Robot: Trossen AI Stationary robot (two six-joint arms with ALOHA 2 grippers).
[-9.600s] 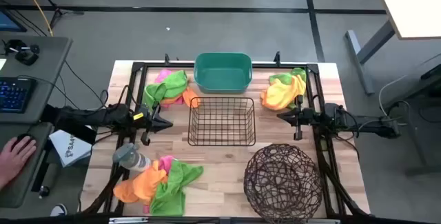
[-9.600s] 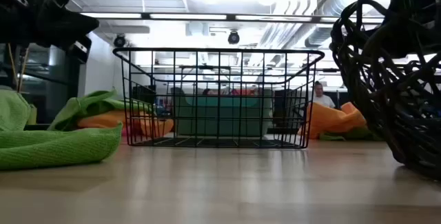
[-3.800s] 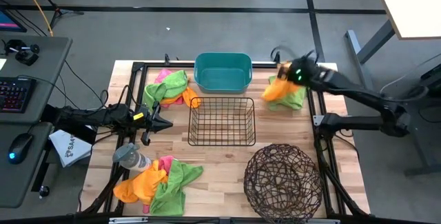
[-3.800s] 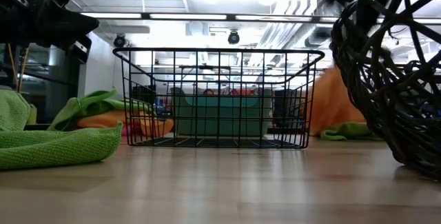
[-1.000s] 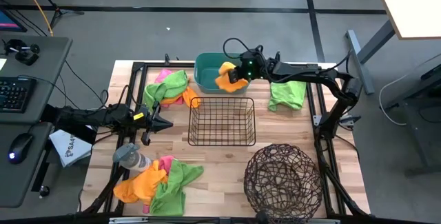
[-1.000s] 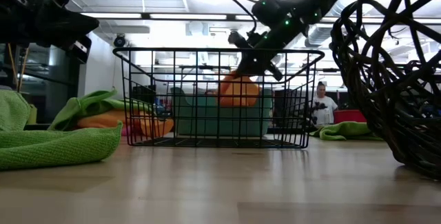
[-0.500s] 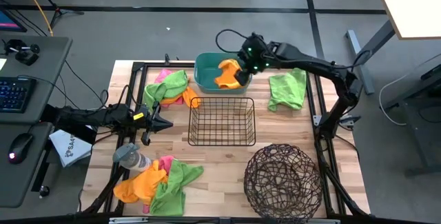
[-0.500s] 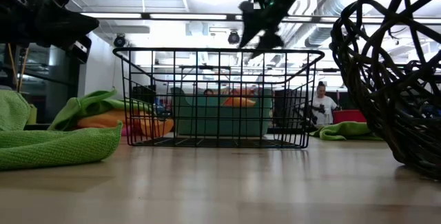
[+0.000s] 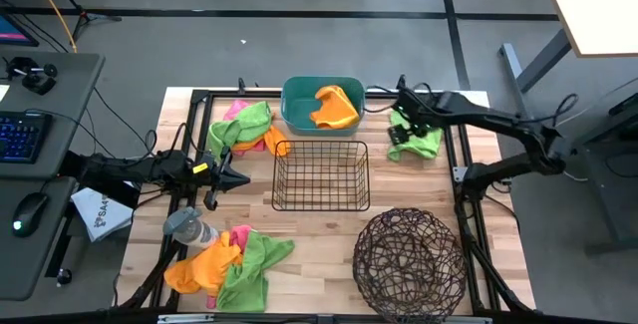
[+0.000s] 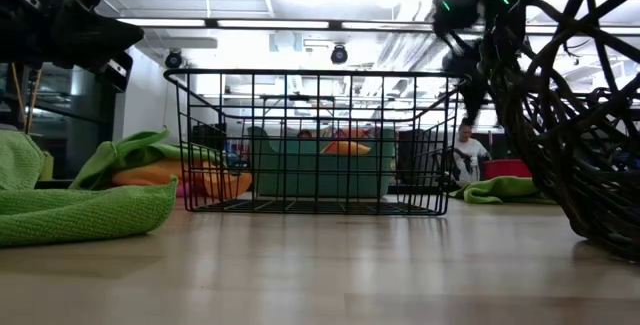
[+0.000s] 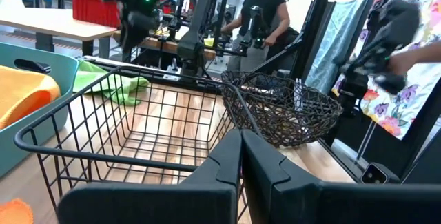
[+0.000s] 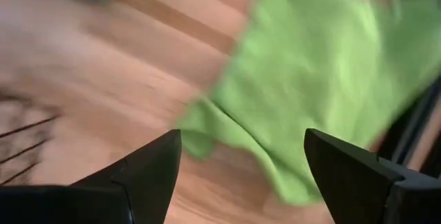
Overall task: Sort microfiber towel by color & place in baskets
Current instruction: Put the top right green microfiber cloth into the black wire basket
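Wooden desk (image 9: 319,222) under overhead view. Right gripper (image 9: 400,125) hovered over lime green towel (image 9: 419,135), right of centre; fingers (image 12: 148,169) spread wide, holding nothing. Orange towel (image 9: 336,107) lay in teal tub (image 9: 299,105), top centre. Left gripper (image 9: 239,177), left side, fingers closed, empty. Towel fuzzy, limp, light; best pinched at raised fold. Wire basket (image 9: 321,175) rigid grid; twig basket (image 9: 409,261) round, woven.

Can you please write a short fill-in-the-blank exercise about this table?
1. The orange towel lies in the ____ tub.
2. The right hand is open above a ____ towel.
3. The wire basket holds ____ towels.
4. The left hand is ____.

Missing words: teal; green; no; shut
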